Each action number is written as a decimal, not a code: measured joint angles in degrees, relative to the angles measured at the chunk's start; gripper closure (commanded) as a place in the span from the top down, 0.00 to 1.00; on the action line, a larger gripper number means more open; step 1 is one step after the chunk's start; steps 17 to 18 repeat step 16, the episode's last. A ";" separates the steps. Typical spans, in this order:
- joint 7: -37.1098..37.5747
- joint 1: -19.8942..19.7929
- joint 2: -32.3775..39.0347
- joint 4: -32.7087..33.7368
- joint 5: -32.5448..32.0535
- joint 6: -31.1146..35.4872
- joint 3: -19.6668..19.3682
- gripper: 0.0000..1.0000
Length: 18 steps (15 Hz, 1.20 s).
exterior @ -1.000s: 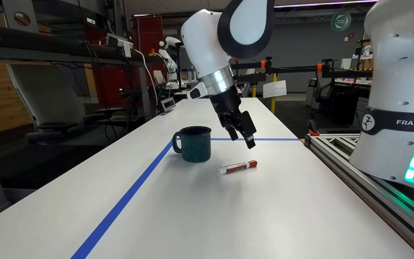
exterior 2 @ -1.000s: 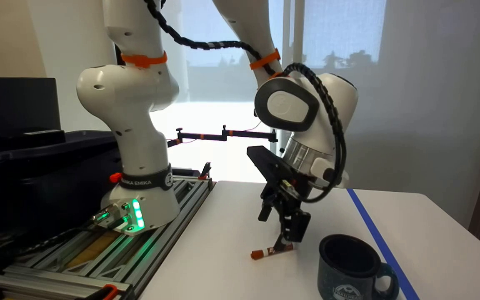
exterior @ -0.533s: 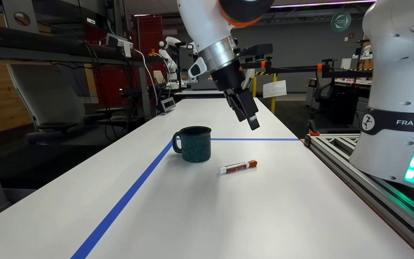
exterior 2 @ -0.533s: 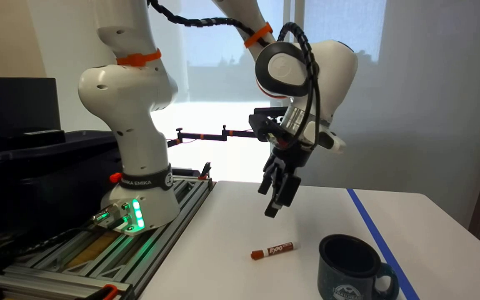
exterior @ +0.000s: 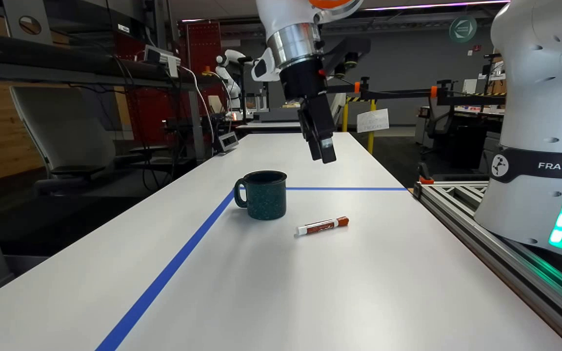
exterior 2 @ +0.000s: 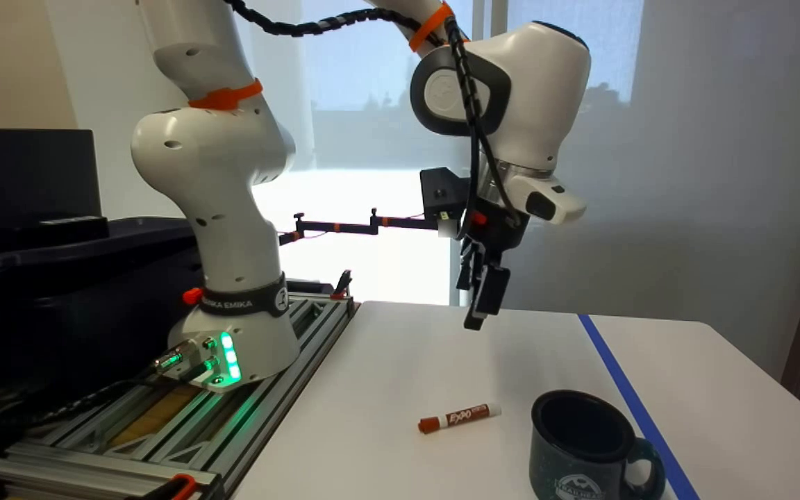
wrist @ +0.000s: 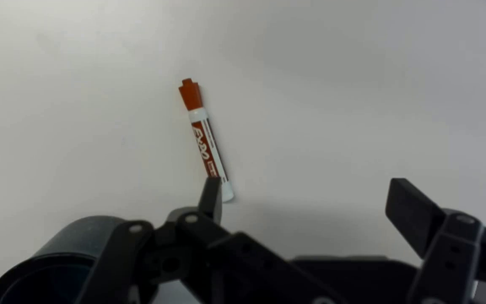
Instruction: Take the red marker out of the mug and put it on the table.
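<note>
Red marker (wrist: 199, 135) lies flat on the white table (exterior: 359, 282), out of the mug (exterior: 266, 200) and apart from it. Cap end toward robot base (exterior 2: 247, 340), white end toward the mug side. Mug upright, near the marker, handle just beside the long blue tape line (exterior: 178, 263); can't tell if it overhangs the tape. Blue cross strip (exterior: 347, 188) runs behind the mug in an exterior view. Mug is cut by the lower frame edge in an exterior view, logo partly showing.

Gripper (wrist: 305, 188) up over the table, apart from both marker and mug. Fingers (wrist: 411, 215) spread wide. Wrist view: one finger blocks a bit of the marker near its white end; gripper linkage hides much of the mug.

Around: metal-railed bench (exterior 2: 289, 389) carrying the base, alongside the table; black cable (exterior 2: 468, 90) hanging down the wrist; dark panel (exterior 2: 25, 187) with blue logo; small grey device (exterior: 229, 141) at the table's edge, well beyond the mug; chair (exterior: 64, 124) off to the side; paper sheet (exterior: 372, 120) and another white arm (exterior: 234, 55) in the background.
</note>
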 measured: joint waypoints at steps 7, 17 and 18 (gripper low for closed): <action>-1.26 0.67 -2.87 -5.06 -0.04 13.76 -0.08 1.00; -1.42 0.67 -3.09 -5.06 -0.04 13.76 -0.08 1.00; -1.42 0.67 -3.09 -5.06 -0.04 13.76 -0.08 1.00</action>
